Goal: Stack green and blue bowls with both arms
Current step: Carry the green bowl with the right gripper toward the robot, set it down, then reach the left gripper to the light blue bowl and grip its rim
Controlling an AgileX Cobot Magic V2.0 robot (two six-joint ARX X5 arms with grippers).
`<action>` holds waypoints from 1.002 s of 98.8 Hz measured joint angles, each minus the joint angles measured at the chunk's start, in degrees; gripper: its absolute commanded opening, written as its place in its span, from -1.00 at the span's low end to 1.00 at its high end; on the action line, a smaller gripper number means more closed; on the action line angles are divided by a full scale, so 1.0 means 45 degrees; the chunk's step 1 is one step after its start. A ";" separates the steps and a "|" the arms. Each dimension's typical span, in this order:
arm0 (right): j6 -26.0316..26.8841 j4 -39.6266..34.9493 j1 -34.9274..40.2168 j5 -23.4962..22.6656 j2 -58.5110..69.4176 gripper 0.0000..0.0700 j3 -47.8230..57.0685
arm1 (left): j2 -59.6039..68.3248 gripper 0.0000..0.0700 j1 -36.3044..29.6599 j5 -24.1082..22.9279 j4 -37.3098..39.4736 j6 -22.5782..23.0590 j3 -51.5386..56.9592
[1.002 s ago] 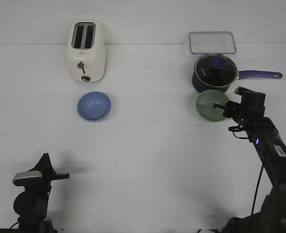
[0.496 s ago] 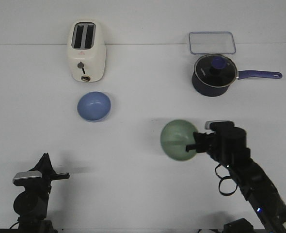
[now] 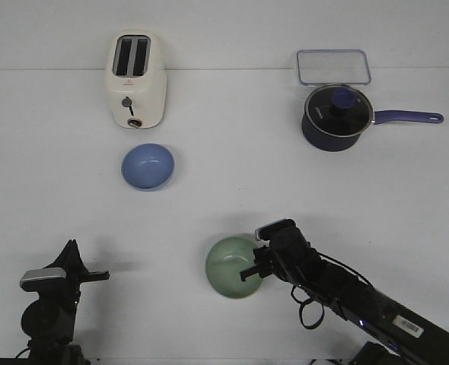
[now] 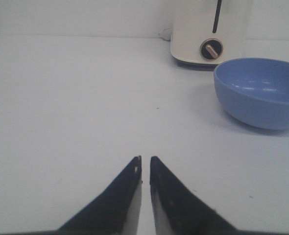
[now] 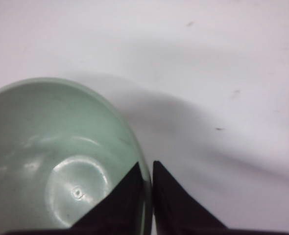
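Sage-green matte bowl [image 3: 234, 266] is pinched by its rim in the right pincer [image 3: 253, 269] low over the near-middle table [image 3: 224, 114], so next probably needs the closed, idle left pincer [image 4: 145, 164] fetching the periwinkle-blue bowl [image 3: 148, 166] near the toaster [image 3: 135, 79].

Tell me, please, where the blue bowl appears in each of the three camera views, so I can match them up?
Front view: the blue bowl sits left of centre on the table, just in front of the toaster.
Left wrist view: the blue bowl is at the right edge, past the left tool.
Right wrist view: not in it; only the green bowl shows.
Shared landmark: the toaster, behind the bowl in the front and left wrist views.
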 measured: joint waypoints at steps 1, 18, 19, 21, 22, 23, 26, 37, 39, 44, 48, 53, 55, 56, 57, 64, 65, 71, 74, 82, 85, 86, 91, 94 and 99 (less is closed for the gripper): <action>0.0015 0.0000 0.0019 0.0039 0.0044 -1.00 0.0000 | 0.0000 -0.96 0.0000 0.0000 0.0000 0.0000 0.0000; 0.0185 0.0058 0.0151 0.0330 0.0335 -0.19 0.0000 | 0.0000 -0.96 0.0000 0.0000 0.0000 -0.0005 0.0000; 0.0185 0.0068 0.0160 0.0350 0.0335 -0.12 0.0000 | 0.0000 -0.96 0.0000 0.0000 0.0000 0.0000 0.0000; 0.0189 0.0073 0.0165 0.0374 0.0335 -0.01 0.0000 | 0.0000 -0.96 0.0000 0.0000 0.0000 0.0000 0.0000; 0.0189 0.0073 0.0170 0.0398 0.0335 0.04 0.0000 | 0.0000 -0.96 0.0000 0.0000 0.0000 0.0000 0.0000; 0.0194 0.0068 0.0170 0.0418 0.0335 0.07 0.0000 | 0.0000 -0.96 0.0000 0.0000 0.0000 0.0000 0.0000; 0.0209 0.0068 0.0170 0.0427 0.0335 0.12 0.0000 | 0.0000 -0.96 0.0000 0.0000 0.0000 0.0000 0.0000; 0.0199 0.0068 0.0170 0.0554 0.0277 0.12 0.0000 | 0.0000 -0.96 0.0000 0.0000 0.0000 0.0000 0.0000; 0.0180 0.0068 0.0170 0.0593 0.0209 0.12 0.0000 | 0.0000 -0.96 0.0000 0.0000 0.0000 0.0000 0.0000; 0.0078 0.0068 0.0170 0.0665 -0.0083 0.12 -0.0005 | 0.0000 -0.96 0.0000 0.0000 0.0000 0.0000 0.0000; -0.0019 0.0068 0.0170 0.0777 -0.0491 0.11 -0.0005 | 0.0000 -0.96 0.0000 0.0000 0.0000 0.0000 0.0000; -0.0194 0.0078 0.0170 0.0884 -0.1190 0.11 -0.0005 | 0.0000 -0.96 0.0000 0.0000 0.0000 0.0000 0.0000; -0.0262 0.0087 0.0170 0.0889 -0.1511 0.11 -0.0005 | 0.0000 -0.96 0.0000 0.0000 0.0000 0.0000 0.0000; -0.0291 0.0087 0.0170 0.0889 -0.1676 0.11 -0.0005 | 0.0000 -0.96 0.0000 0.0000 0.0000 0.0000 0.0000; -0.0330 0.0097 0.0170 0.0894 -0.1841 0.11 -0.0005 | 0.0000 -0.96 0.0000 0.0000 0.0000 0.0000 0.0000; -0.0593 0.0117 0.0180 0.0903 -0.2973 0.11 -0.0005 | 0.0000 -0.96 0.0000 0.0000 0.0000 0.0000 0.0000; -0.0622 0.0107 0.0189 0.0913 -0.3123 0.11 -0.0005 | 0.0000 -0.96 0.0000 0.0000 0.0000 0.0000 0.0000; -0.0845 -0.0039 0.0296 0.1093 -0.3993 0.11 -0.0005 | 0.0000 -0.96 0.0000 0.0000 0.0000 0.0000 0.0000; -0.0957 -0.0141 0.0398 0.1243 -0.4386 0.11 -0.0005 | 0.0000 -0.96 0.0000 0.0000 0.0000 0.0000 0.0000; -0.1307 -0.0389 0.0704 0.1734 -0.5231 0.11 -0.0005 | 0.0000 -0.96 0.0000 0.0000 0.0000 0.0000 0.0000; -0.1438 -0.0432 0.0821 0.1933 -0.5469 0.11 -0.0005 | 0.0000 -0.96 0.0000 0.0000 0.0000 -0.0005 0.0000; -0.1486 -0.0442 0.0860 0.2001 -0.5532 0.11 -0.0005 | 0.0000 -0.96 0.0000 0.0000 0.0000 -0.0005 0.0000; -0.1637 -0.0442 0.1039 0.2293 -0.5795 0.11 -0.0010 | 0.0000 -0.96 0.0000 0.0000 0.0000 -0.0005 0.0000; -0.1734 -0.0413 0.1141 0.2458 -0.5921 0.11 -0.0044 | 0.0000 -0.96 0.0000 0.0000 0.0000 -0.0015 0.0000; -0.1894 -0.0321 0.1341 0.2652 -0.6115 0.11 -0.0180 | 0.0000 -0.96 0.0000 0.0000 0.0010 -0.0073 0.0000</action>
